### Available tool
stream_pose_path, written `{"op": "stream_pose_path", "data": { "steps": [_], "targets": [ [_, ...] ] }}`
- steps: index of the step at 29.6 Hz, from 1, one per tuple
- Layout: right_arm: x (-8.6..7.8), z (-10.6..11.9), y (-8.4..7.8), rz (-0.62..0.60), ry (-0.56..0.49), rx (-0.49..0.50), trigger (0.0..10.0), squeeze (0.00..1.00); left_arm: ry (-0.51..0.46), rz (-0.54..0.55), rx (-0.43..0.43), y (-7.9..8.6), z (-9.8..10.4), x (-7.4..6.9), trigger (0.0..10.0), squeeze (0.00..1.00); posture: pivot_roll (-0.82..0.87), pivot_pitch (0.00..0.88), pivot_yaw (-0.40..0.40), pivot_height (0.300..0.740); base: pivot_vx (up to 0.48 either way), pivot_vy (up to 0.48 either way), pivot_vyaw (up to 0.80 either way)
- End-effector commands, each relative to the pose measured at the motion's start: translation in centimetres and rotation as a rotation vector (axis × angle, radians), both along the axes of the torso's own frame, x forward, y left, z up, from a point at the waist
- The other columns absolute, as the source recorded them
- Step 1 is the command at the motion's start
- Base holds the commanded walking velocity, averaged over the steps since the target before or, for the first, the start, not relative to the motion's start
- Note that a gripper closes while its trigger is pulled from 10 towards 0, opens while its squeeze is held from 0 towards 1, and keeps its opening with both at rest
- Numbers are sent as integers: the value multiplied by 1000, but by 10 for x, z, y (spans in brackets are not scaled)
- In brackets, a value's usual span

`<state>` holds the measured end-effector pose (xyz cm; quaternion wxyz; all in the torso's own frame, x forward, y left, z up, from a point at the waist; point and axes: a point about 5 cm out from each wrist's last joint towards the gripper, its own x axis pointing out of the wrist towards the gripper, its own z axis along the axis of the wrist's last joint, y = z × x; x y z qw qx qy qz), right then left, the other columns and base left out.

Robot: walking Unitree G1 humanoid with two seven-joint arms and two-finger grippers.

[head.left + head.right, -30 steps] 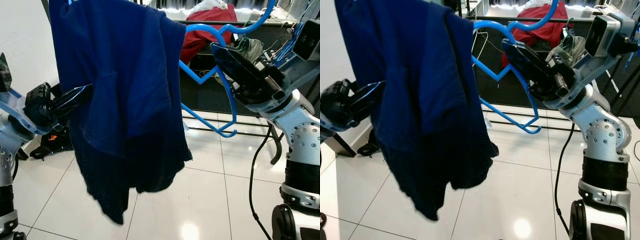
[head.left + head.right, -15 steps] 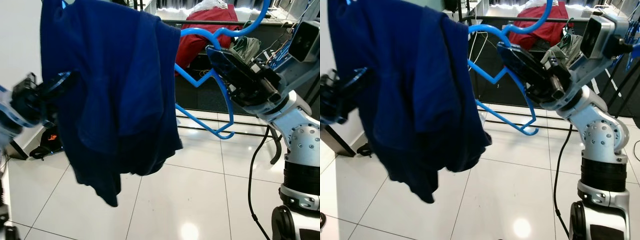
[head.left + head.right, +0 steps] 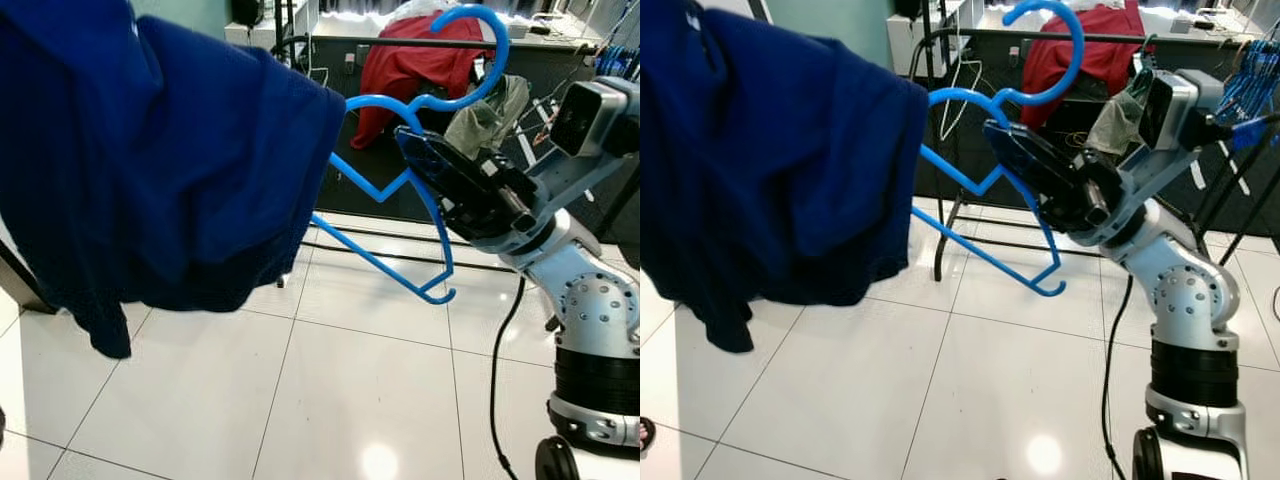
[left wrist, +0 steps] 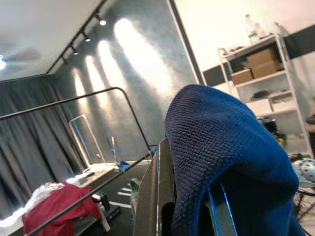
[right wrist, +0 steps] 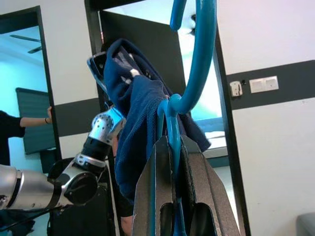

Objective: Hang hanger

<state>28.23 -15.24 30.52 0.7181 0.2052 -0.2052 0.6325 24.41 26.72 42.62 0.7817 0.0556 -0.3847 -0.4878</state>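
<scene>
Hanger held nearly still; garment swung to frame's upper left.
My right tool (image 3: 425, 150) clamps the blue hanger (image 3: 425, 215); hook (image 3: 478, 60) now hangs free of the rail (image 3: 420, 42). Left tool (image 4: 165, 196) pinches the blue garment (image 3: 150, 170).

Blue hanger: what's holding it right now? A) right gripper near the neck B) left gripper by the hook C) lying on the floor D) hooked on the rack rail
A: the right gripper has its fingers closed on the blue hanger just below the hook, which hangs free of the rail.

A dark blue garment (image 3: 150, 170) fills the near left. Far behind, a black rail (image 3: 400, 42) stands in front of a red garment (image 3: 395, 60). The white tiled floor (image 3: 330, 400) lies open, near and centre.
</scene>
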Motion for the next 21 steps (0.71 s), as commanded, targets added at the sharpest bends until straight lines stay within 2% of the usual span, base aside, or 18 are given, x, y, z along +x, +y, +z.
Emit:
{"op": "stream_pose_path", "data": {
  "steps": [1,4,7,8,9,11,12,13,14,16,19,21],
  "targets": [
    [-4,-1,5,8,-16,-14,10000,0,-30,-37,53,-8,8,-6,0,0,2,73,25,740,0,0,0],
    [-4,-3,7,13,-14,-22,10000,0,-29,-44,62,-10,9,-5,0,0,2,73,25,740,0,0,0],
    [-7,-23,26,12,-32,-201,10000,0,-35,-50,57,-13,13,-1,0,0,0,70,28,740,0,0,0],
    [-7,-23,26,12,-32,-201,10000,0,-35,-50,57,-13,13,-1,0,0,0,70,28,740,0,0,0],
    [-11,-30,32,39,-45,-260,10000,0,-34,-40,45,-15,16,2,0,0,3,67,29,740,0,0,0],
    [-15,-34,37,62,-54,-289,10000,0,-31,-34,38,-16,18,5,0,0,7,64,31,740,0,0,0],
    [-15,-34,37,62,-54,-289,10000,0,-31,-34,38,-16,18,5,0,0,7,64,31,740,0,0,0],
    [-22,-34,41,120,-71,-297,10000,0,-8,4,28,-17,20,13,0,0,10,60,32,740,0,0,0],
    [-22,-34,41,120,-71,-297,10000,0,-8,4,28,-17,20,13,0,0,10,60,32,740,0,0,0],
    [-27,-28,42,151,-96,-276,10000,0,32,46,22,-16,19,22,0,0,9,58,37,740,0,0,0],
    [-29,-25,42,161,-111,-263,10000,0,50,64,20,-15,18,26,0,0,9,58,37,740,0,0,0],
    [-32,-15,41,178,-142,-224,10000,0,98,98,15,-17,11,37,0,0,7,58,38,740,0,0,0]
  ]
}}
